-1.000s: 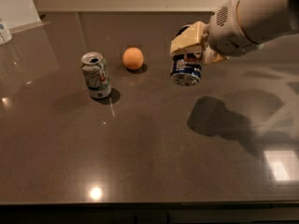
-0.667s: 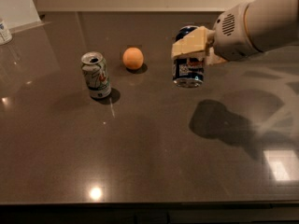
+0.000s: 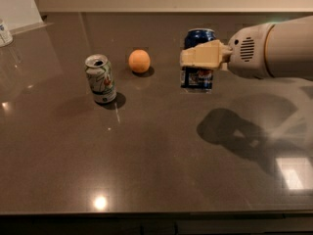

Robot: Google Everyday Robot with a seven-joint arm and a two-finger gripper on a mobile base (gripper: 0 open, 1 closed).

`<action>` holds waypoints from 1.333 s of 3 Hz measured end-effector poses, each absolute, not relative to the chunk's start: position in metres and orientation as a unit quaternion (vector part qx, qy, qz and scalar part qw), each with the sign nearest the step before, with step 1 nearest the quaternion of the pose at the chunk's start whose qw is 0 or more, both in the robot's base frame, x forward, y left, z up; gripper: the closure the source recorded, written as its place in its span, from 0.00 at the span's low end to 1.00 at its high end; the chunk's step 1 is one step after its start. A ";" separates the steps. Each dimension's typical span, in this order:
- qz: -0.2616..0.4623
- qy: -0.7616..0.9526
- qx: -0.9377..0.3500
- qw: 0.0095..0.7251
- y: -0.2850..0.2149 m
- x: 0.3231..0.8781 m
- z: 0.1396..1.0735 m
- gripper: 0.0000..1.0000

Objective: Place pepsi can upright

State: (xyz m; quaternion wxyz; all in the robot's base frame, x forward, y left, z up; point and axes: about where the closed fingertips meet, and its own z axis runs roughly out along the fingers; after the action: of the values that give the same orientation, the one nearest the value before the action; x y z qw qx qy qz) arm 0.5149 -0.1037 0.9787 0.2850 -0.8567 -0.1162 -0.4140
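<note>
On the dark table (image 3: 146, 160), a pale green-and-white can (image 3: 100, 80) stands upright at the left, with an orange ball (image 3: 139, 61) just right of it and farther back. Right of the ball, the pepsi can (image 3: 197, 80) is held upright above the tabletop, and the gripper (image 3: 195, 57), reaching in from the right, is clamped around its middle.

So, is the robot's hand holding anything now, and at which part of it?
Yes. The hand holds the pepsi can by the middle of its side; the upright can's top and bottom are free.
</note>
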 end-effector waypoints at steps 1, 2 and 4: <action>-0.471 -0.148 -0.824 0.279 -0.105 0.518 0.979 1.00; -0.519 -0.192 -0.791 0.261 -0.109 0.524 0.979 1.00; -0.581 -0.257 -0.741 0.218 -0.104 0.521 0.991 1.00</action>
State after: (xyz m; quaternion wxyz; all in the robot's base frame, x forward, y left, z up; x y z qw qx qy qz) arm 0.5210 -0.1045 0.9912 0.2180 -0.7410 -0.2570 -0.5809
